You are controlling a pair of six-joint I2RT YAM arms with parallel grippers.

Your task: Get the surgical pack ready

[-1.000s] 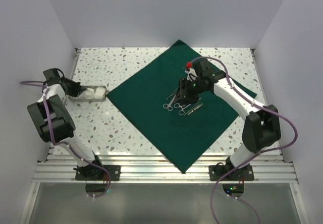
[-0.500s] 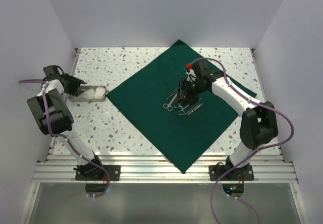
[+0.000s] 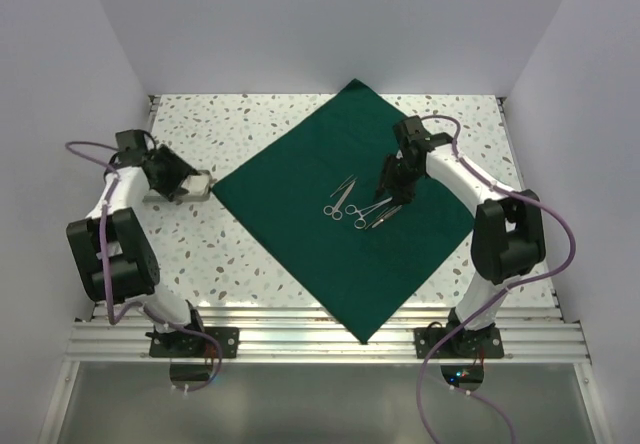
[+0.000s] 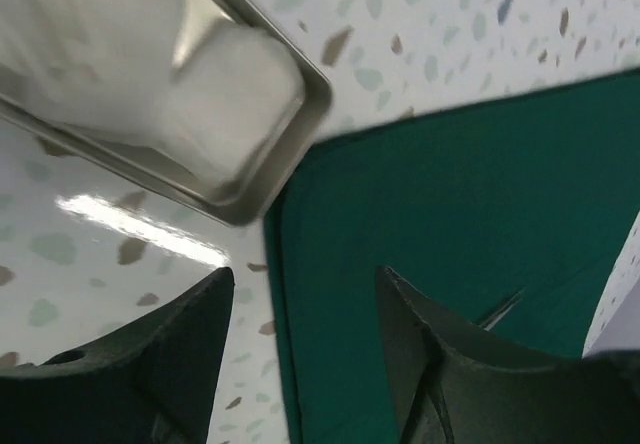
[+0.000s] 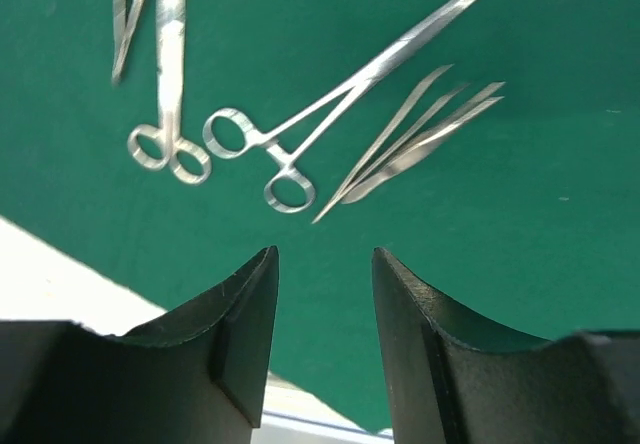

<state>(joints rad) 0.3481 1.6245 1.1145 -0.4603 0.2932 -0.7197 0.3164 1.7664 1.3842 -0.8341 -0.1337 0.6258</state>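
The dark green drape (image 3: 340,214) lies spread flat as a diamond in the middle of the table. Thin silver instruments lie on it: scissors (image 5: 165,114), ring-handled forceps (image 5: 300,134) and tweezers (image 5: 410,139), all grouped near the drape's middle (image 3: 355,204). My right gripper (image 5: 322,254) hovers just right of them (image 3: 393,177), open and empty. White gauze (image 4: 150,74) sits in a small metal tray (image 4: 290,134) left of the drape. My left gripper (image 4: 305,276) is open and empty above the tray's right end, beside the drape's left corner (image 4: 420,214).
Speckled white tabletop (image 3: 250,264) surrounds the drape. White walls close in the left, back and right sides. A metal rail (image 3: 320,339) with both arm bases runs along the near edge.
My left gripper has opened and swung right from the tray's far end toward the drape's corner. My right gripper has drawn back to the right, off the instruments, its jaws slightly narrower.
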